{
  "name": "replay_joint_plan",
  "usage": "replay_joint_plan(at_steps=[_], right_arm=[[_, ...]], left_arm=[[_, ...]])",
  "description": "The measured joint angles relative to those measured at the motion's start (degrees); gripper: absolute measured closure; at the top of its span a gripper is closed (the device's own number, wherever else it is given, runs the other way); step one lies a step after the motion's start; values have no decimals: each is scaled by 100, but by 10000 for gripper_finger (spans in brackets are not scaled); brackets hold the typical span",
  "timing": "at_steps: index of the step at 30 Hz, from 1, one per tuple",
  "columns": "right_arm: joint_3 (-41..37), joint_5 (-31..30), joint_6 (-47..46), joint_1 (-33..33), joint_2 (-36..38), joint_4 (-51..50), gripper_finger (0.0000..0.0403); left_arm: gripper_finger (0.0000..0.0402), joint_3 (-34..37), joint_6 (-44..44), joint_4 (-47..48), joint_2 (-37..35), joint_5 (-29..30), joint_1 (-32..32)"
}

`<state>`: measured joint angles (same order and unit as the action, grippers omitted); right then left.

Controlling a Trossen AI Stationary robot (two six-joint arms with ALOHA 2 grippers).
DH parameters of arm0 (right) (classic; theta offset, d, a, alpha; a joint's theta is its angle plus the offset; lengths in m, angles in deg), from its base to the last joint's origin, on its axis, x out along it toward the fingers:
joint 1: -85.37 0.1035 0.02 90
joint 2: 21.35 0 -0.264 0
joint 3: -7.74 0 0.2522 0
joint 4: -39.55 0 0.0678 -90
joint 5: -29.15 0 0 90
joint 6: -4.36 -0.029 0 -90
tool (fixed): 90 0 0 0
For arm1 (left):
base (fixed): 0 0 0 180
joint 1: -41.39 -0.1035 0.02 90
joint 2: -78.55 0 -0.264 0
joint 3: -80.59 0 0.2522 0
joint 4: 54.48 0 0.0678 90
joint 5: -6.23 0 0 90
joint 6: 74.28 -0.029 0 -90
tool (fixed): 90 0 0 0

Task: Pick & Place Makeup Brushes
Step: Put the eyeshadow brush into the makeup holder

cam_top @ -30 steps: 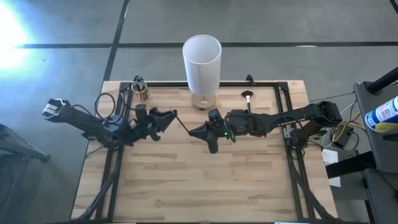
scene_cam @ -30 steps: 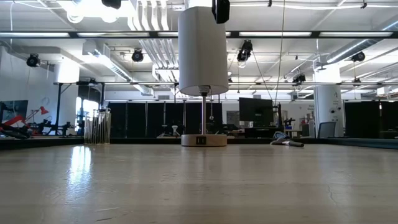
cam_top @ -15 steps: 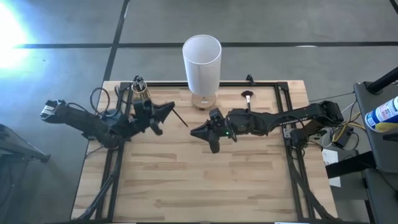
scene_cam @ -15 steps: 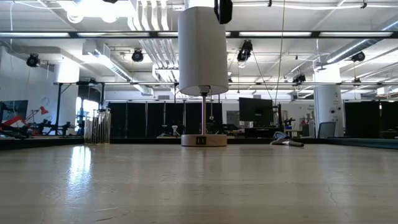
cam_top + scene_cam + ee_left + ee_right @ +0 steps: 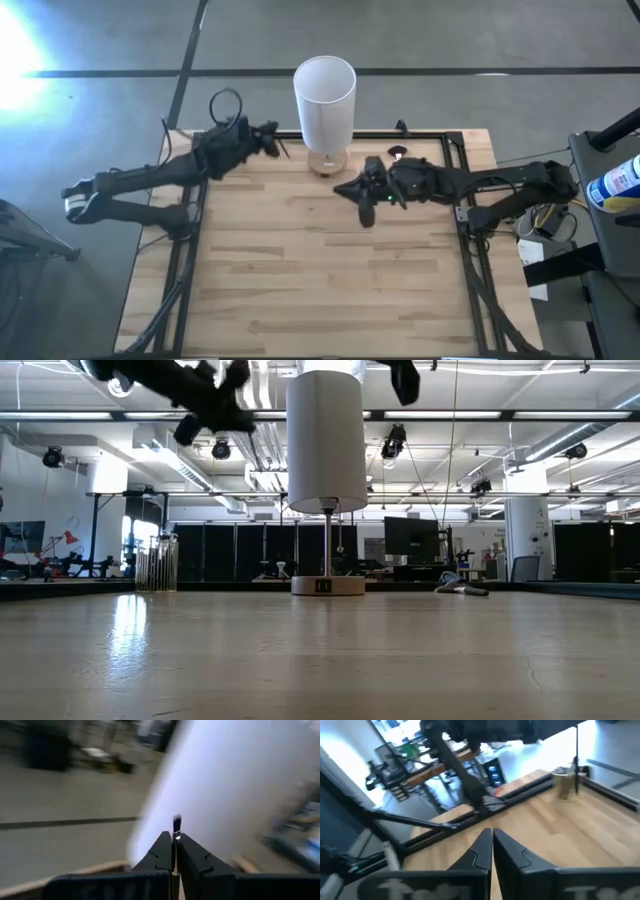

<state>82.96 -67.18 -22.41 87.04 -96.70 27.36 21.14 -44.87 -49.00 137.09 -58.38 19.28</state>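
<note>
**While a brush was up in the air, it needed a home**

As the left gripper [image 5: 270, 139] hung high over the far left part of the table [image 5: 300, 290], its two fingers were pressed tight on a thin brush [image 5: 176, 824]. The tip of that brush poked out just past the fingers. Right in front of it stood the tall white lamp [image 5: 324, 85], very near.

The right gripper [image 5: 347, 188] was over the middle of the table, a bit to the right of the lamp. Its fingers were closed and had nothing in them.

A small yellowish cup [image 5: 157, 565] stood at the far left corner, with thin sticks standing in it. They were probably more brushes. One fluffy brush [image 5: 397, 153] lay flat on the table at the far side, to the right of the lamp and close to the right arm.

It looked like the carry step: one brush was picked up and was on its way to be put down. I could not tell for sure if it was meant for the cup. Next, the left gripper would need to hold the brush over the right opening, point it down, and only then let go. The lamp was tall and could tip if bumped, so the move would need to be slow and careful.
</note>
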Motion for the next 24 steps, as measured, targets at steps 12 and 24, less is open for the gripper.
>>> replay_joint_plan(at_steps=[12,24], right_arm=[[-1322,48,-49,-851,1543,-329,394],[-1802,535,194,-1768,2286,-441,394]], left_arm=[[392,-88,-286,1301,419,1782,-1734],[392,-129,-231,1760,1003,2247,-2621]])
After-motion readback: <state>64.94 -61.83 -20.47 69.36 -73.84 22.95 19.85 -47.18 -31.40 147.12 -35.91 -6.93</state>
